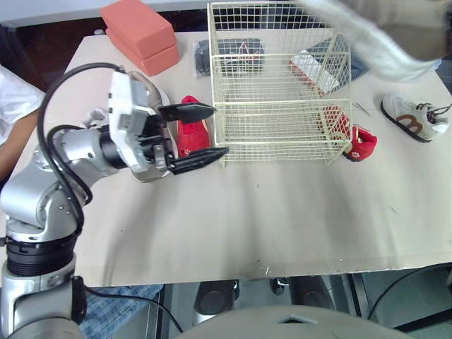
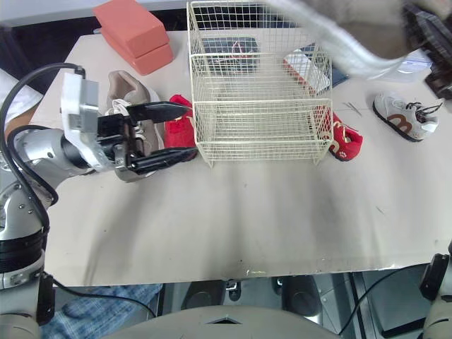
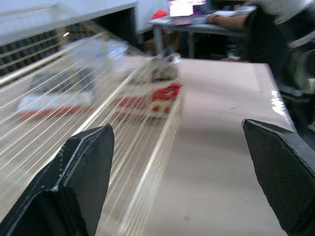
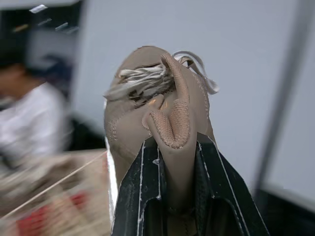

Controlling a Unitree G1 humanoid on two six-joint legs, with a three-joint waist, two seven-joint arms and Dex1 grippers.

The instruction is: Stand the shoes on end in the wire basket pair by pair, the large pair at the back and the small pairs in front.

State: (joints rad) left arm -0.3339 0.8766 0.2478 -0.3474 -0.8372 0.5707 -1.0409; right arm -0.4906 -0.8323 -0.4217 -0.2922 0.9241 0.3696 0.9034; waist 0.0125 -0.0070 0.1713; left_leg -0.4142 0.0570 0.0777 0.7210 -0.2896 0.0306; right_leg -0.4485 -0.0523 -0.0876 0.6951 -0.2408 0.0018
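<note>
The cream wire basket stands empty at the table's middle back. My left gripper hovers open at the basket's left front corner. A red shoe lies just behind its fingers, and a large tan shoe lies to the left of that. Another red shoe rests against the basket's right front corner. A small white-and-brown shoe sits at the far right. My right gripper is shut on a second large tan shoe, held high above the basket's right rear.
Two orange blocks are stacked at the back left. A dark packet and a red-and-white box lie behind the basket. A person's white sleeve is at the left edge. The table's front half is bare.
</note>
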